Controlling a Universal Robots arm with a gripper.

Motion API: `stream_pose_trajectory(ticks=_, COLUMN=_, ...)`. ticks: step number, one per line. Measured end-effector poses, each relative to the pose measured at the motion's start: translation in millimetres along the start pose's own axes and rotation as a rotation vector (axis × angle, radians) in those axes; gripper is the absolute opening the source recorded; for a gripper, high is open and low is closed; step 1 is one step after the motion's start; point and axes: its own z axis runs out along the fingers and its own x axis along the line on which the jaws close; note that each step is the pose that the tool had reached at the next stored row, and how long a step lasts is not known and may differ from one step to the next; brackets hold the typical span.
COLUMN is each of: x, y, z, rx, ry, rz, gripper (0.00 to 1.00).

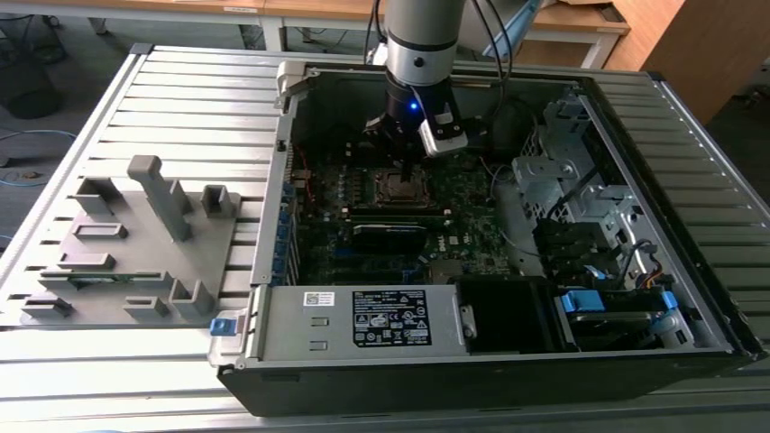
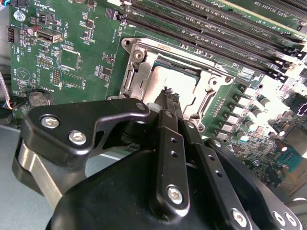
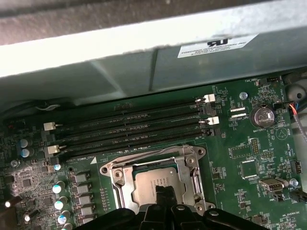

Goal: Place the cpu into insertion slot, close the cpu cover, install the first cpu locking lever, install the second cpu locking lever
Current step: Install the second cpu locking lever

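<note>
Hand (image 2: pixel 169 96) shut, tips over cpu (image 3: pixel 156 178) (cpu cover (image 3: pixel 189 165) down).

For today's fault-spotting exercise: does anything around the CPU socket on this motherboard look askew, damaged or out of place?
Nothing stands out. The cpu lies flat and square in the insertion slot, with the cpu cover framing it. The gripper sits directly above the chip.

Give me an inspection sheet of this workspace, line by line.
Surface: slatted metal table carrying an open computer case.
Job's things: cpu lies in the insertion slot; cpu cover lies down around it.
Clutter: grey plastic fixture at the exterior view's left.
Grippers: gripper low over the cpu, fingers together.
Cables: black cables along the arm; a blue cable on the floor.
Surroundings: wooden desks behind.
</note>
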Motion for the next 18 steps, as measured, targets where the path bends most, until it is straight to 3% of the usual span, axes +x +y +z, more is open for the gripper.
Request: stream_pose_trajectory(ticks=18, x=-0.1, y=-0.4, z=-1.5, rx=0.0002, ry=0.0001, rz=0.000, gripper=0.11)
